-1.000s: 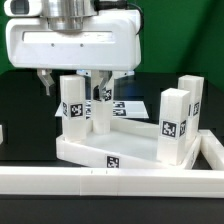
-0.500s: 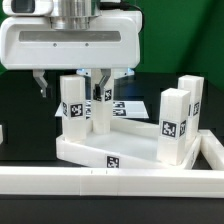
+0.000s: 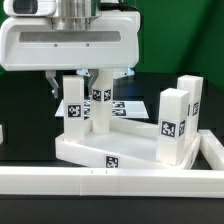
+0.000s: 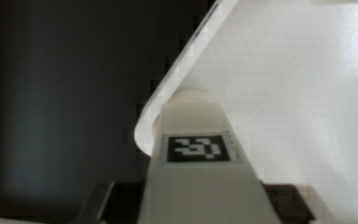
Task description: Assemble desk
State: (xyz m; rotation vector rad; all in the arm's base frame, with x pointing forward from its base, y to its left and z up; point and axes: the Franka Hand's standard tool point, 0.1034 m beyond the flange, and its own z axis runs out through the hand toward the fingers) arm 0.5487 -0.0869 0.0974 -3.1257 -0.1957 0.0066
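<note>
The desk slab (image 3: 125, 140) lies on the black table with its raised rim up and four square white legs standing in it. My gripper (image 3: 100, 80) comes down from above and is closing on the front leg at the exterior view's left. Another leg (image 3: 72, 102) stands just right of it. Two more legs (image 3: 173, 125) (image 3: 191, 100) stand at the right. In the wrist view that leg (image 4: 199, 150), with its square tag, runs between my dark fingers (image 4: 114, 200) toward the slab (image 4: 309, 100).
A long white rail (image 3: 100, 182) runs along the front and turns up the exterior view's right side (image 3: 212, 150). The marker board (image 3: 128, 106) lies flat behind the slab. The arm's wide white hand fills the upper part of the view.
My gripper has turned a little about the upright leg it is closing on; the dark part at its left has swung sideways. The slab and the other legs have not moved.
</note>
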